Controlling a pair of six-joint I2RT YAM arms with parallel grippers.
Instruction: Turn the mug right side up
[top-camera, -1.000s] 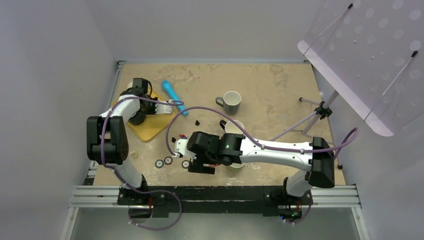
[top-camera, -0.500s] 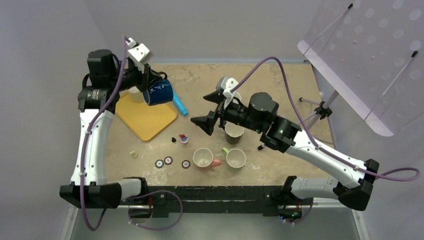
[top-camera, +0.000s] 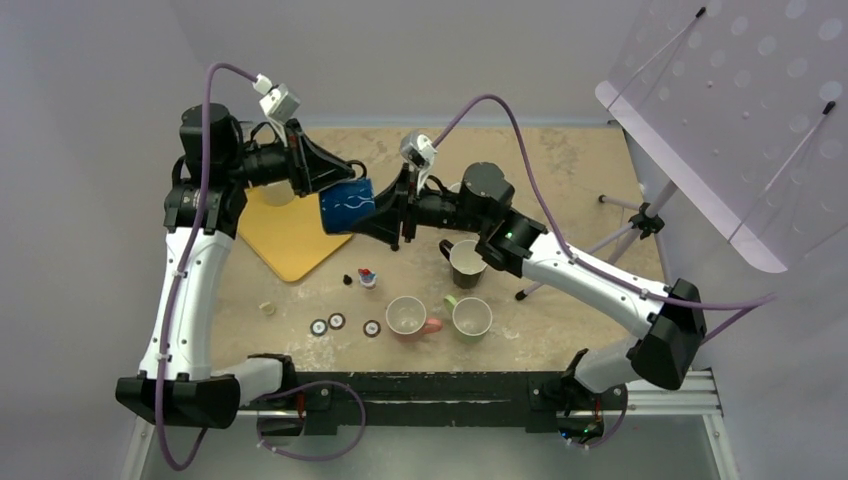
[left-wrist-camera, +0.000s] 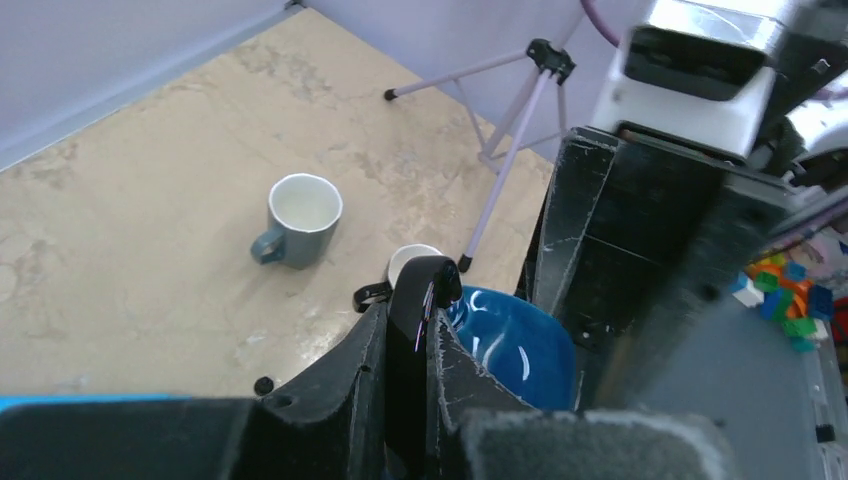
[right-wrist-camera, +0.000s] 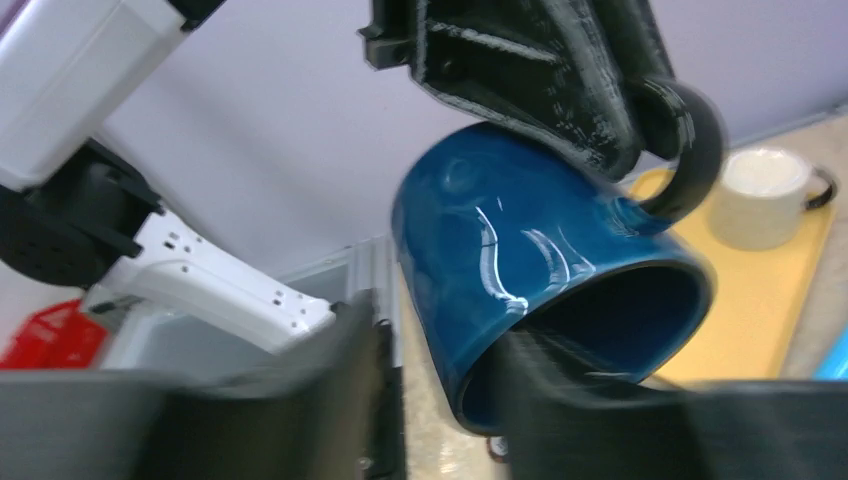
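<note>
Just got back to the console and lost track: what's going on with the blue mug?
The left gripper holds the blue mug in the air by its handle, tilted with its mouth toward the right arm. The right gripper has one finger inside the mouth and one outside the wall, apparently not yet closed. It looks like a mid-air handover.

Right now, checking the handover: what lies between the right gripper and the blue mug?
Nothing: in the right wrist view the open right gripper straddles the rim of the blue mug.
</note>
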